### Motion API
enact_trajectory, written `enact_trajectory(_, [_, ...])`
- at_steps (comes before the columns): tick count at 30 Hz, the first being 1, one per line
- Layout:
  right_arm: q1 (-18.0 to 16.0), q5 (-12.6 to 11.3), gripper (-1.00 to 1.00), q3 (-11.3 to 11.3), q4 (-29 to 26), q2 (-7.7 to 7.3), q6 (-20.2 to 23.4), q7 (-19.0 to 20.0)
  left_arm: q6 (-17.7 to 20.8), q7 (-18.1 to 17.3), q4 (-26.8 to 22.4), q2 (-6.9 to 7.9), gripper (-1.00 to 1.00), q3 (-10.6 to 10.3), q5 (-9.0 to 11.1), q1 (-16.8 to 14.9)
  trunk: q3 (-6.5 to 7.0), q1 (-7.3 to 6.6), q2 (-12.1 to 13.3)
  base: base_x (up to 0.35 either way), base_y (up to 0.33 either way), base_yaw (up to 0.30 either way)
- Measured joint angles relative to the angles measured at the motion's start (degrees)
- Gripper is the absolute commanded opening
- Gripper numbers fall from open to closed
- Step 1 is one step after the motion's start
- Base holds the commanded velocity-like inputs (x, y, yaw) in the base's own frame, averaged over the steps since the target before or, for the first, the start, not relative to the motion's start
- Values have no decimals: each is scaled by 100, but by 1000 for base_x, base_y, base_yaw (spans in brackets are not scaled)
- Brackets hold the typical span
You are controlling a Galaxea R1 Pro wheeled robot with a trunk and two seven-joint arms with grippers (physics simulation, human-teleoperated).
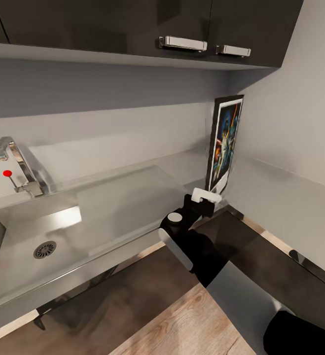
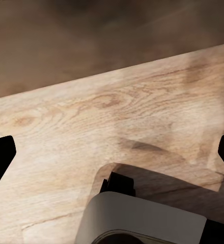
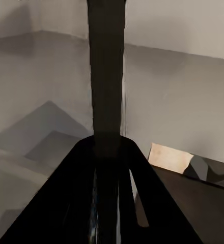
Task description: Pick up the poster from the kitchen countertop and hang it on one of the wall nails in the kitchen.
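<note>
One poster [image 1: 225,143], one tap [image 1: 19,165], one sink [image 1: 14,256], two cabinet handles [image 1: 183,43].

no legible text, poster [image 1: 225,143] lettering unreadable

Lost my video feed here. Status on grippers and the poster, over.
Right gripper shut on the poster at its bottom edge. Poster upright in the kitchen countertop corner. Left gripper open over wood floor. Nothing blocking.

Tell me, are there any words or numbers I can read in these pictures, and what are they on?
None can be read.
The poster, standing in the corner on the kitchen countertop: colourful figures, any lettering too small and blurred.
The cabinet handles, tap and sink: no markings.
</note>
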Motion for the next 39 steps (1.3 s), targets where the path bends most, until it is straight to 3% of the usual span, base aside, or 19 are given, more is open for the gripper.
enact_trajectory(4, [0, -2, -100, -3, -18, 0, -10, -6, 0, 0, 0, 0, 100, 0, 0, 0, 0, 0, 0, 0, 0, 0])
enact_trajectory(5, [-3, -2, -100, -5, -665, 0, 317, -33, 0, 0, 1, 0, 100, 0, 0, 0, 0, 0, -1, 0, 0, 0])
enact_trajectory(8, [-1, -1, -100, -10, -801, 0, 421, -34, 0, 0, 0, 0, 100, 0, 0, -1, 0, 0, 0, 0, 0, 0])
enact_trajectory(19, [0, -1, -100, -15, -852, 0, 484, -33, 0, 0, 0, 0, 100, 1, 0, 0, 0, 1, 0, -23, 0, 0])
enact_trajectory(39, [0, -1, -100, -1, -861, 0, 449, -34, 0, -4, 0, 0, 100, 0, 0, 0, 0, 4, 0, -317, 0, 0])
